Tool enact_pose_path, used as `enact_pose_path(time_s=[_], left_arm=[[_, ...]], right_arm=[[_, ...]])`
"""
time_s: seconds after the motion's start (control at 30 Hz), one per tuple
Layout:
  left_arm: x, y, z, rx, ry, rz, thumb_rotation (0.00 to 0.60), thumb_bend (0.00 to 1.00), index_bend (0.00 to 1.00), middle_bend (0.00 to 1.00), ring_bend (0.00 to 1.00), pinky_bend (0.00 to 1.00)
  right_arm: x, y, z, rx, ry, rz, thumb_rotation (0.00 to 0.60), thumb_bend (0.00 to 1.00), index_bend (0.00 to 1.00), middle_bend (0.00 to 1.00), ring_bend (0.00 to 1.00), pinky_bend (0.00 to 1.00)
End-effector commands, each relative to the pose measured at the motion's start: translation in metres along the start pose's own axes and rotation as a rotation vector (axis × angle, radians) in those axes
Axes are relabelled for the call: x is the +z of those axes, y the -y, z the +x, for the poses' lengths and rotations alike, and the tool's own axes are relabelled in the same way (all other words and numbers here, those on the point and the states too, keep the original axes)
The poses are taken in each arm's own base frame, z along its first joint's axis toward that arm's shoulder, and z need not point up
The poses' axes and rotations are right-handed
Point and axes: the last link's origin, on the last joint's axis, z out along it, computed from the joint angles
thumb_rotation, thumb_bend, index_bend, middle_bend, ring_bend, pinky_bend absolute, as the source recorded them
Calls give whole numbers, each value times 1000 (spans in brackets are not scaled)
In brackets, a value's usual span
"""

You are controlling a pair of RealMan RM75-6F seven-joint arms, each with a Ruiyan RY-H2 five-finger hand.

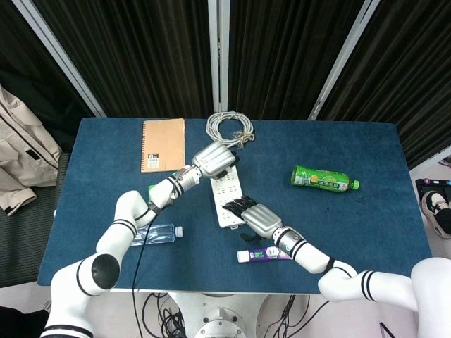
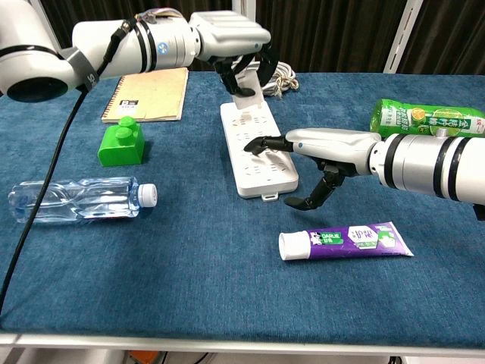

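In the head view the left hand [image 1: 213, 160] is covering the white plug [image 2: 248, 89] it is pinching, so the plug is showing only from the chest. The right hand [image 2: 314, 155] is hiding part of the power strip [image 2: 254, 144] beneath its fingers. The green bottle [image 2: 424, 119] is running off the chest picture's right edge. The notebook [image 1: 163, 144] label is staying too small to read.

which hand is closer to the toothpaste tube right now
Right. The right hand rests its fingers on the near end of the power strip, just above the toothpaste tube. The left hand grips a white plug over the strip's far end.
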Motion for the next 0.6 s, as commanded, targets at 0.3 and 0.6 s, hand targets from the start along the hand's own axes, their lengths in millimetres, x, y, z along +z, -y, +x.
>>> enact_pose_path(time_s=[0.3, 0.6], left_arm=[[-34, 31, -7, 32, 8, 67, 600, 535, 637, 745, 733, 875], [-76, 41, -25, 32, 107, 170, 600, 498, 489, 576, 496, 710]], right_arm=[[-9, 2, 7, 11, -59, 35, 600, 327, 12, 111, 0, 0], [-26, 1, 20, 9, -132, 62, 600, 267, 12, 108, 0, 0]])
